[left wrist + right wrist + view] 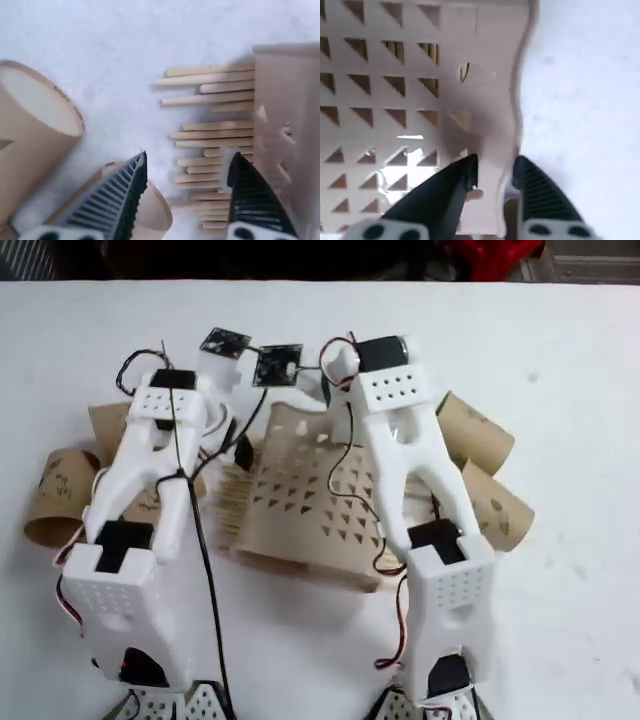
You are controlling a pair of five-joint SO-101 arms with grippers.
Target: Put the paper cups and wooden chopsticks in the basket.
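Meanwhile, the wooden chopsticks (215, 135) are being shown lying in a loose, flat row on the white table (560, 360), hard against the side of the basket (310, 490), with their far ends hidden behind its wall. They are light, stiff and thin, and are being judged likely to roll or scatter. A pinch across the free ends of a few at once is therefore being favoured. Those ends are being straddled from above by the left gripper (185, 200), its fingers spread wide. One tip is being held over the sticks beside the basket wall, the other over a paper cup (145, 215) lying on its side. The paper cups (55, 495) are light and easily crushed, and are being shown on their sides outside the basket, at both flanks. A gentle hold at the rim is being advised. The basket's perforated wall is being clasped by the right gripper (495, 167), fingers narrow, one inside and one outside.
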